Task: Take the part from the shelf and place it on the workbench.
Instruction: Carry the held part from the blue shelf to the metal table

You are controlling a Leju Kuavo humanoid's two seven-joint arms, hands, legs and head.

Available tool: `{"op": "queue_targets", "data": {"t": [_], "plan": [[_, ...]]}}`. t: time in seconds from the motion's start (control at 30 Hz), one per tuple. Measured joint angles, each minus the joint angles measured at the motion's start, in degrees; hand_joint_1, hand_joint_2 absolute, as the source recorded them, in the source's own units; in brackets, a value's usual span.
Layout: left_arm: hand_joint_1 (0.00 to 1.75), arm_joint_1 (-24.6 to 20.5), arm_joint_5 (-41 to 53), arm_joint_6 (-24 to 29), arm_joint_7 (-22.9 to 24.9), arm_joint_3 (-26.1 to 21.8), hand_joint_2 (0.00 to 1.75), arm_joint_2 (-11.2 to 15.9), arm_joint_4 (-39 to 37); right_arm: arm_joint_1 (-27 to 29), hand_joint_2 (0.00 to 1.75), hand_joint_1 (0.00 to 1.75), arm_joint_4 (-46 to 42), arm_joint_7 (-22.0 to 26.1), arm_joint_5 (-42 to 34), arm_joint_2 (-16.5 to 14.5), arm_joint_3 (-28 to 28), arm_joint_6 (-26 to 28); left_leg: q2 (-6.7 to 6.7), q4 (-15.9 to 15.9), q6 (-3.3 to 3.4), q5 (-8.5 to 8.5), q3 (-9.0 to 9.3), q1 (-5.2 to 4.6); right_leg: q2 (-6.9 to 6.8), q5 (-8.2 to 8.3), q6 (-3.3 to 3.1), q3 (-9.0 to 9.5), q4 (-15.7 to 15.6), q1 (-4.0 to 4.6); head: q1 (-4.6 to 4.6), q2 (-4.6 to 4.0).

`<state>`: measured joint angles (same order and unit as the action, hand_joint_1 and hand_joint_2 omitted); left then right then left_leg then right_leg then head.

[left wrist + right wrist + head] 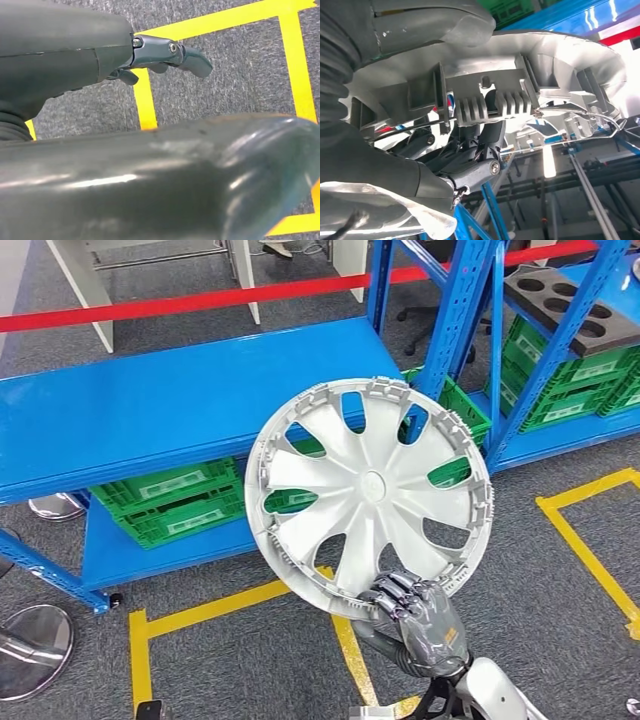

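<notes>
- The blue steel shelf (151,405) is standing behind, green plastic crates (173,502) sitting on its lower tier.
- The round silver plastic wheel cover (368,495) is hanging tilted, clear of the shelf.
- The right hand (415,615) is pinching its lower rim alone; judged risk: pivoting or slipping free.
- The left hand (166,52) is hanging with fingers extended, holding nothing.
</notes>
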<state>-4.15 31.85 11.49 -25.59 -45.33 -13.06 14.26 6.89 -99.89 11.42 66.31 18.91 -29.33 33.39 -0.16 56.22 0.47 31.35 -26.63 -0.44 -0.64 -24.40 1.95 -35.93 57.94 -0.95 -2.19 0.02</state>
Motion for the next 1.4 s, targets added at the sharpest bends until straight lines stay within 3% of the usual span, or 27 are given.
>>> {"op": "queue_targets", "data": {"t": [0.07,0.1,0.2,0.23,0.27,0.3,0.33,0.4,0.43,0.5,0.57,0.63,0.7,0.77,0.8,0.83,0.9,0.93,1.0,1.07,1.13,1.2,1.27,1.3,1.33,1.4], "plan": [[0.00,-0.01,0.09,0.14,0.21,0.10,0.00,-0.01,-0.04,0.03,1.75,1.75,0.01,-0.22,0.49,0.00,0.01,-0.24,-0.04,-0.39,0.84,-0.93,-0.71,-0.03,-0.09,0.34,0.73,-0.51,-0.09,-0.16,0.04,0.00],[0.00,-0.06,0.10,0.16,0.27,0.12,0.00,-0.03,-0.07,0.02,1.75,1.75,0.01,-0.43,0.91,0.00,0.03,-0.40,-0.09,-0.64,1.29,-1.61,-1.13,0.06,0.01,-0.70,0.97,-1.15,0.88,-0.17,0.01,0.00],[0.00,-0.54,0.20,-0.04,0.29,0.20,0.00,-0.30,-0.09,-0.36,1.75,1.75,-0.01,-1.15,2.28,0.02,0.05,-1.15,-0.49,-0.76,1.94,-3.55,-3.22,0.11,0.38,-7.87,1.33,-4.72,10.51,-0.19,-0.14,0.00],[0.00,-0.71,0.30,-0.09,0.34,0.23,0.00,-0.41,-0.09,-0.51,1.75,1.75,-0.02,-1.30,2.51,0.03,0.05,-1.42,-0.74,-0.67,1.93,-4.10,-3.97,0.04,0.41,-9.60,1.39,-5.33,13.64,-0.18,-0.16,0.00],[0.00,-0.83,0.41,-0.10,0.42,0.27,0.00,-0.48,-0.10,-0.60,1.75,1.75,-0.02,-1.43,2.62,0.04,0.05,-1.63,-1.04,-0.56,1.88,-4.60,-4.67,0.00,0.43,-10.21,1.40,-4.92,14.89,-0.16,-0.15,0.00],[0.00,-0.92,0.51,-0.10,0.54,0.33,0.00,-0.53,-0.10,-0.68,1.75,1.75,-0.02,-1.55,2.70,0.04,0.05,-1.79,-1.41,-0.40,1.79,-5.03,-5.29,-0.02,0.49,-9.79,1.35,-3.38,13.91,-0.15,-0.17,0.00],[0.00,-0.99,0.60,-0.10,0.66,0.42,0.00,-0.56,-0.11,-0.74,1.75,1.75,-0.02,-1.69,2.78,0.04,0.05,-1.93,-1.85,-0.17,1.64,-5.40,-5.81,-0.02,0.73,-8.61,1.22,-0.78,10.87,-0.16,-0.16,0.00],[0.00,-1.21,0.84,-0.09,0.88,0.65,0.00,-0.62,-0.11,-0.93,1.75,1.75,-0.02,-2.11,2.97,0.06,0.09,-2.18,-2.74,0.62,1.23,-5.90,-6.80,-0.07,2.77,-6.82,0.83,4.89,2.78,-0.26,-0.13,0.00],[0.00,-1.34,0.97,-0.09,0.93,0.78,0.00,-0.65,-0.11,-0.99,1.75,1.75,-0.02,-2.32,3.07,0.08,0.11,-2.30,-3.21,1.04,0.94,-6.18,-7.34,-0.10,3.69,-6.50,0.62,6.59,0.16,-0.28,-0.08,0.00],[0.00,-1.46,1.18,-0.05,1.03,0.99,0.00,-0.68,-0.12,-0.93,1.75,1.75,-0.02,-2.53,3.17,0.15,0.09,-2.41,-4.19,1.58,0.29,-6.81,-8.33,-0.09,4.16,-6.53,0.17,7.34,-1.10,-0.15,0.01,0.00],[0.00,-1.34,1.23,-0.01,1.08,1.11,0.00,-0.64,-0.13,-0.87,1.75,1.75,-0.02,-2.56,3.21,0.23,0.04,-2.44,-4.74,1.97,-0.37,-6.94,-8.93,-0.03,2.83,-6.03,-0.53,6.98,-0.95,-0.24,0.03,0.00],[0.00,-1.30,1.24,0.03,1.12,1.17,0.00,-0.61,-0.14,-0.92,1.75,1.75,-0.03,-2.59,3.20,0.30,0.05,-2.46,-3.23,5.22,-1.03,-4.56,-10.39,-0.03,1.37,-5.53,-1.27,6.72,-1.13,-0.45,0.45,0.00],[0.00,-1.37,1.26,0.03,1.14,1.23,0.00,-0.61,-0.14,-0.87,1.75,1.75,-0.03,-2.62,3.21,0.34,0.06,-2.48,-1.20,12.64,-1.65,-0.30,-13.19,0.22,-0.14,-5.30,-1.61,6.38,-1.08,-0.30,0.88,0.00],[0.00,-1.33,1.41,0.03,1.14,1.28,0.00,-0.61,-0.15,-0.81,1.75,1.75,-0.02,-2.63,3.26,0.38,0.04,-2.53,-0.59,18.00,-2.00,1.77,-14.70,0.52,-1.68,-5.19,-1.66,6.05,-0.94,-0.16,0.93,0.00],[0.00,-1.28,1.53,0.03,1.14,1.35,0.00,-0.60,-0.16,-0.81,1.75,1.75,-0.02,-2.66,3.28,0.40,0.03,-2.58,-0.44,17.53,-2.01,1.20,-13.94,0.60,-2.40,-5.17,-1.64,5.96,-0.86,-0.13,0.93,0.00],[0.00,-1.25,1.66,0.03,1.13,1.45,0.00,-0.58,-0.16,-0.81,1.75,1.75,-0.02,-2.73,3.36,0.42,0.01,-2.64,-0.15,14.91,-1.91,-0.23,-12.17,0.63,-3.11,-5.17,-1.62,5.93,-0.80,-0.10,0.94,0.00],[0.00,-1.34,1.85,0.04,1.05,1.64,0.00,-0.53,-0.16,-0.78,1.75,1.75,-0.03,-2.97,3.62,0.44,-0.01,-2.71,2.22,6.88,-1.27,-3.23,-7.52,0.23,-4.40,-5.21,-1.47,6.00,-0.72,0.08,0.93,0.00],[0.00,-1.45,1.91,0.06,1.00,1.71,0.00,-0.51,-0.16,-0.76,1.75,1.75,-0.03,-3.14,3.76,0.45,0.00,-2.73,3.49,3.87,-0.84,-3.90,-6.00,-0.09,-5.00,-5.21,-1.29,5.94,-0.65,0.21,0.94,0.00],[0.00,-1.54,2.08,0.13,0.94,1.81,0.00,-0.46,-0.16,-0.76,1.75,1.75,-0.04,-3.34,3.91,0.48,-0.03,-2.90,4.57,1.71,-0.10,-3.84,-5.36,-0.68,-6.26,-5.17,-0.83,5.75,-0.55,0.46,0.90,-0.01],[0.00,-1.36,2.38,0.21,0.95,1.93,0.00,-0.42,-0.16,-0.82,1.75,1.75,-0.08,-3.39,3.93,0.57,-0.12,-3.20,3.28,1.28,0.63,-4.21,-5.66,-0.58,-6.95,-5.40,-0.22,5.66,-0.47,0.39,0.89,-0.02],[0.00,-1.34,2.94,0.25,0.96,2.24,0.00,-0.40,-0.16,-0.77,1.75,1.75,-0.18,-3.43,3.89,0.86,-0.17,-3.36,1.99,0.66,1.44,-4.83,-5.72,-0.23,-4.29,-7.25,0.37,4.59,1.75,0.18,0.73,-0.02],[0.00,-1.51,3.45,0.22,0.96,2.70,0.00,-0.42,-0.16,-0.51,1.75,1.75,-0.25,-3.43,3.91,1.25,-0.19,-3.38,0.64,0.47,2.01,-5.28,-6.02,-0.05,-0.64,-10.84,0.70,1.40,8.46,0.05,0.47,-0.01],[0.00,-1.50,3.61,0.20,1.05,2.97,0.00,-0.44,-0.20,-0.14,1.75,1.75,-0.26,-3.41,4.04,1.57,-0.21,-3.37,-0.87,0.53,2.17,-5.48,-6.25,-0.04,0.44,-12.83,0.89,-1.80,14.97,0.02,0.38,0.00],[0.00,-1.43,3.64,0.20,1.11,3.02,0.00,-0.45,-0.23,0.03,1.75,1.75,-0.28,-3.42,4.11,1.70,-0.22,-3.35,-1.64,0.57,2.13,-5.53,-6.28,0.00,0.55,-12.22,0.96,-2.26,15.61,-0.03,0.38,-0.01],[0.00,-1.38,3.66,0.21,1.17,3.05,0.00,-0.45,-0.25,0.17,1.75,1.75,-0.30,-3.44,4.19,1.83,-0.24,-3.34,-2.46,0.67,2.03,-5.58,-6.28,0.07,0.71,-10.51,1.03,-1.62,13.92,-0.14,0.38,-0.01],[0.00,-1.39,3.69,0.21,1.20,3.15,0.00,-0.45,-0.27,0.31,1.75,1.75,-0.32,-3.51,4.25,2.00,-0.28,-3.33,-4.04,1.15,1.65,-5.51,-6.43,0.19,2.49,-6.43,1.24,1.59,6.62,-0.59,0.36,-0.01]]}}
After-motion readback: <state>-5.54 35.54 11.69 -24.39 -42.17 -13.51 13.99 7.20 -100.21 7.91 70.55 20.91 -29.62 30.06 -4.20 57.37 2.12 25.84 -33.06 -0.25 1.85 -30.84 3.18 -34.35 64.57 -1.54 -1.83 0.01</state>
